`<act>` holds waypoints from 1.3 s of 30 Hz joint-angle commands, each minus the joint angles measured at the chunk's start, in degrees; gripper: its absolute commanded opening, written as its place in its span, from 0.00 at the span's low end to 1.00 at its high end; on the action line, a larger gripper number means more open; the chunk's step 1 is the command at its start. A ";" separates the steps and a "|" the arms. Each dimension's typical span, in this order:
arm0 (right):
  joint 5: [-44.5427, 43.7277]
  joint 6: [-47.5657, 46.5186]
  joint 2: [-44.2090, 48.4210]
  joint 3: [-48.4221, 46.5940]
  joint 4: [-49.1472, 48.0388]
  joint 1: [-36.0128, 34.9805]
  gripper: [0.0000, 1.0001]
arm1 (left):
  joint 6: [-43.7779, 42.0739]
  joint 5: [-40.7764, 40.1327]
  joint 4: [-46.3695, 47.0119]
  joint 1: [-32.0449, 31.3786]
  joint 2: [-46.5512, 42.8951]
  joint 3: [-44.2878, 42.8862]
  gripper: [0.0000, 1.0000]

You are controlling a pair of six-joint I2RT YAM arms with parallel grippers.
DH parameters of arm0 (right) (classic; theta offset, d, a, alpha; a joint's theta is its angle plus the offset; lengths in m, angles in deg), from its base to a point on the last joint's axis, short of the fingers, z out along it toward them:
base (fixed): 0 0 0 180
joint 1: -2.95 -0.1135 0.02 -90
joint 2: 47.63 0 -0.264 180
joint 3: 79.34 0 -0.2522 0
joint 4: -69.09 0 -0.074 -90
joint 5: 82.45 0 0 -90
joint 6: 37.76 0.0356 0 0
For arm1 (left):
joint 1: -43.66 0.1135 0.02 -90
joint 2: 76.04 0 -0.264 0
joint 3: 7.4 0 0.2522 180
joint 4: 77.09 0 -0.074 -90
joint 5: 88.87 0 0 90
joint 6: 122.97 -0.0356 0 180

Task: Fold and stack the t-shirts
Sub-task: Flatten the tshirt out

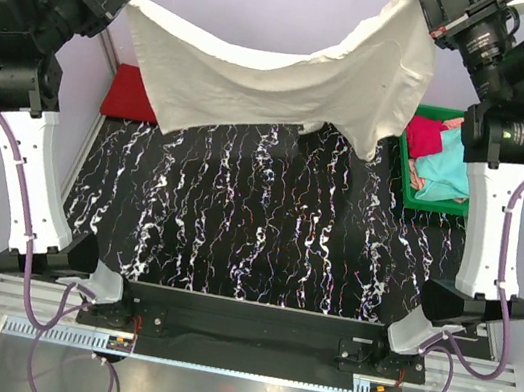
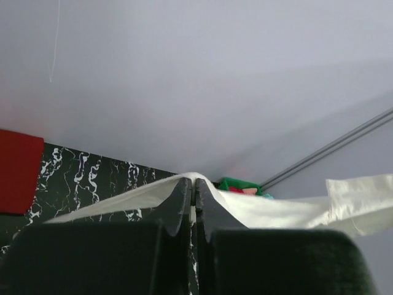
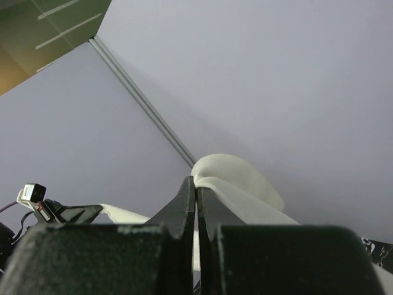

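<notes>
Operator, your left hand (image 1: 123, 4) and right hand (image 1: 426, 17) are each pinching an edge of the cream-white t-shirt (image 1: 282, 83), holding it sagging in the air above the desk's (image 1: 235, 232) far side, while the red t-shirt (image 1: 130, 94) is lying far-left.

Left gripper (image 1: 123, 4) and right gripper (image 1: 431, 13) pinch white shirt (image 1: 261, 84) aloft over table (image 1: 257, 226); red shirt (image 1: 133, 94) far-left; tray (image 1: 409, 186) right, teal shirt (image 1: 443, 174) inside.
</notes>
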 commanded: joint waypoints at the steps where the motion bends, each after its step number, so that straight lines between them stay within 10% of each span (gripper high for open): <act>1: -0.86 -3.35 4.61 -1.26 -6.13 0.41 0.00 | 2.89 -1.01 5.15 1.40 -3.53 -2.08 0.00; 10: -1.30 -3.37 -9.61 -14.86 -16.05 2.86 0.00 | 15.72 -5.67 39.74 2.72 -4.60 14.63 0.00; 19: -11.13 13.42 -28.97 -30.37 -30.01 6.83 0.00 | 25.73 -8.74 50.94 2.72 19.38 -14.08 0.00; 24: -14.92 20.44 -32.92 -34.30 -32.14 7.09 0.00 | 31.90 -12.17 57.54 2.63 24.77 -15.61 0.00; 35: -4.83 22.93 -20.20 -22.75 -30.14 11.49 0.00 | 31.30 -5.87 57.81 2.54 15.12 -6.66 0.00; 39: 2.02 19.76 -8.60 -5.44 -27.85 11.49 0.00 | 29.19 -1.11 57.89 2.54 4.84 14.04 0.00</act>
